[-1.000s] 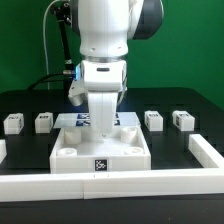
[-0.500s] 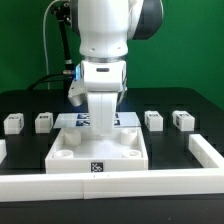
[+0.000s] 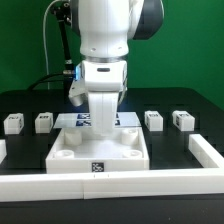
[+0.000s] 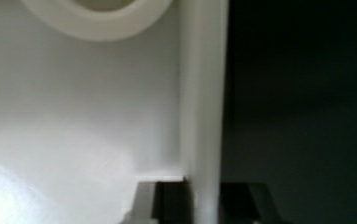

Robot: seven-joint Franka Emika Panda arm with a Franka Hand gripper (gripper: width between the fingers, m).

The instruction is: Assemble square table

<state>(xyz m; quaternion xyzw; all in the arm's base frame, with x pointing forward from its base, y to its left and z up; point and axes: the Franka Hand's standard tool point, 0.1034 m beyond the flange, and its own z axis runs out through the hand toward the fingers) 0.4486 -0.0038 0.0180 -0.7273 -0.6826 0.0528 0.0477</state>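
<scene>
Gripper [image 3: 103, 126] clamped on 12 o'clock rim of square tabletop [image 3: 72, 158]. Two legs [image 3: 43, 122] at its 9 o'clock, two more legs [image 3: 153, 120] at 3 o'clock.

Recording one white square tabletop [image 3: 68, 140] lying flat with its raised rim up, at the near middle of the scene. Noting a black-and-white tag [image 3: 99, 167] on its near wall and a round socket [image 3: 64, 154] inside a near corner. Seeing, in the wrist view, another socket [image 4: 95, 15] beside an upright rim wall [image 4: 201, 90]. Counting four short white legs standing apart from the tabletop in a far row: outer left leg [image 3: 13, 123] and inner left leg [image 3: 44, 122] toward the exterior view's left, inner right leg [image 3: 153, 120] and outer right leg [image 3: 182, 120] toward the exterior view's right.
</scene>
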